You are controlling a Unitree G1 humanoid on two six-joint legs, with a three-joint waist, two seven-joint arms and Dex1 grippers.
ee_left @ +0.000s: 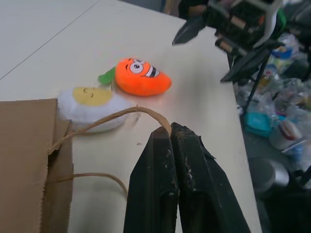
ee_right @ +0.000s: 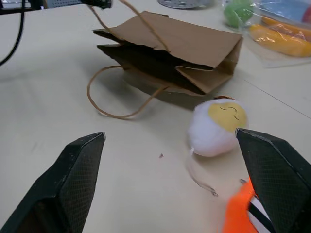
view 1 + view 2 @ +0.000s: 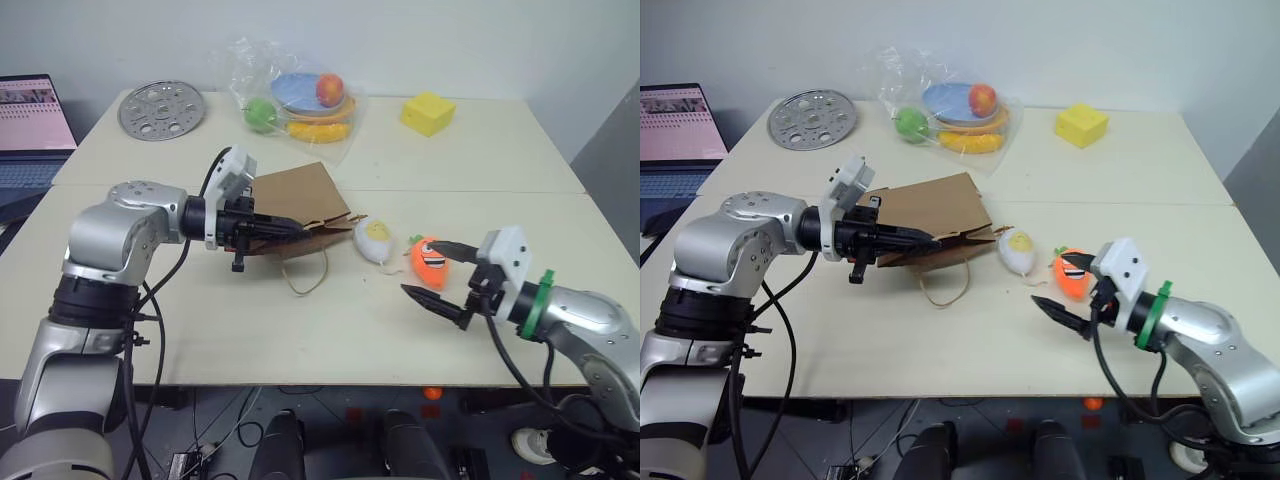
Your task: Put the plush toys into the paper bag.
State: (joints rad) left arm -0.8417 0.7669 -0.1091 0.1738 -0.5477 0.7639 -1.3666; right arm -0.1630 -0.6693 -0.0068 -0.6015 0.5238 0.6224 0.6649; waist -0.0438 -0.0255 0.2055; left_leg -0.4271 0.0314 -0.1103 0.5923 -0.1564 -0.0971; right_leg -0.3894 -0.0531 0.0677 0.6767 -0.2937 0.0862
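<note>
Left pincer (image 1: 170, 133) clamped on paper bag (image 3: 300, 205) handle, right pincer (image 3: 440, 270) apart beside carrot (image 3: 428, 262)

Perforated metal disc (image 3: 161, 109), bagged fruit (image 3: 300, 105), yellow foam block (image 3: 428, 113), laptop (image 3: 33, 125) at far table edge

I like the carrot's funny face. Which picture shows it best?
The left wrist view: the carrot lies whole there, eyes and grin facing the camera. The head views show it small, beside the right gripper. The right wrist view catches just an orange edge behind a finger.
</note>
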